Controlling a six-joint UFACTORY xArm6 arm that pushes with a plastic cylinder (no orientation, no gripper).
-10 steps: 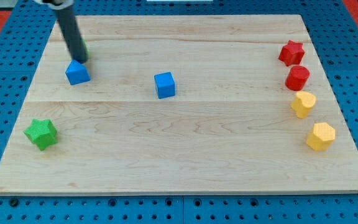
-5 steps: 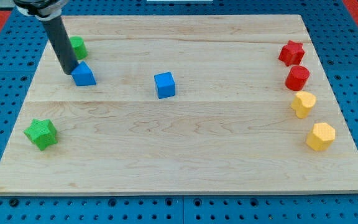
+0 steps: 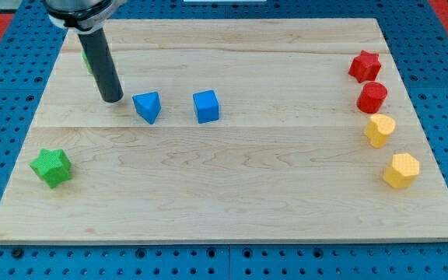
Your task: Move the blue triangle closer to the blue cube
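Observation:
The blue triangle (image 3: 148,106) lies on the wooden board (image 3: 232,187), left of centre. The blue cube (image 3: 206,106) sits a short way to its right, with a small gap between them. My tip (image 3: 112,99) rests on the board just to the left of the blue triangle, a small gap apart from it. The dark rod rises from the tip toward the view's top left.
A green block (image 3: 89,61) is mostly hidden behind the rod at the top left. A green star (image 3: 51,167) lies at the left edge. At the right edge stand a red star (image 3: 365,66), a red block (image 3: 372,97) and two yellow blocks (image 3: 379,130) (image 3: 401,169).
My tip swept rightward and pushed the blue triangle to the right, toward the blue cube. The triangle also turned. The rod now covers most of the green block.

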